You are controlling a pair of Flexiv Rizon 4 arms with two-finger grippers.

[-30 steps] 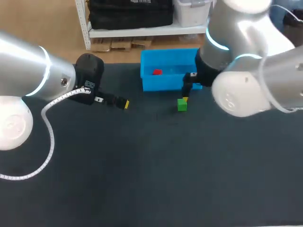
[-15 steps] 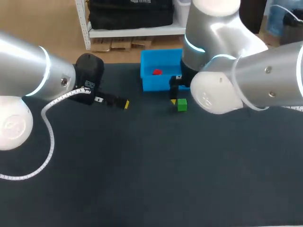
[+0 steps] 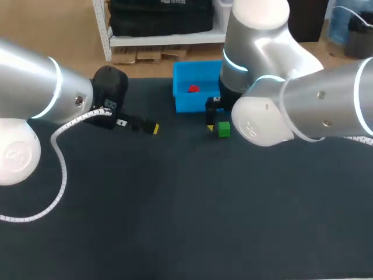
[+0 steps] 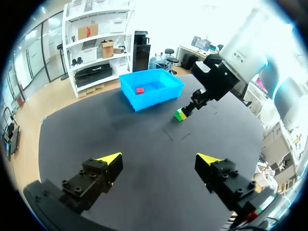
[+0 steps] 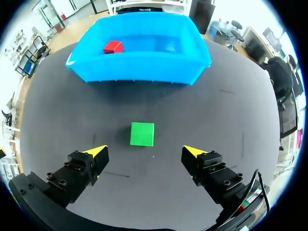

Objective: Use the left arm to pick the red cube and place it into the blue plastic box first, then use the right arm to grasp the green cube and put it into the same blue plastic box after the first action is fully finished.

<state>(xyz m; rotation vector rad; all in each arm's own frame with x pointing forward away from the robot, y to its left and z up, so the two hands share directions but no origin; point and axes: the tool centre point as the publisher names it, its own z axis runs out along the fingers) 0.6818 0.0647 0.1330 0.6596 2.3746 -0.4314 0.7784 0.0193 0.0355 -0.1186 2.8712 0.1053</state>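
Hovers right gripper (image 5: 145, 151), fingers spread, over green cube (image 5: 142, 134).
Holds left gripper (image 4: 161, 159) spread too; sees red cube (image 5: 113, 46) inside blue plastic box (image 5: 139, 72).

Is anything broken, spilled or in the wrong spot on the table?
Nothing stands out. The red cube lies inside the blue box, which stands upright and looks whole. The green cube sits flat on the table in front of the box, just ahead of the open right gripper. Nothing has spilled.
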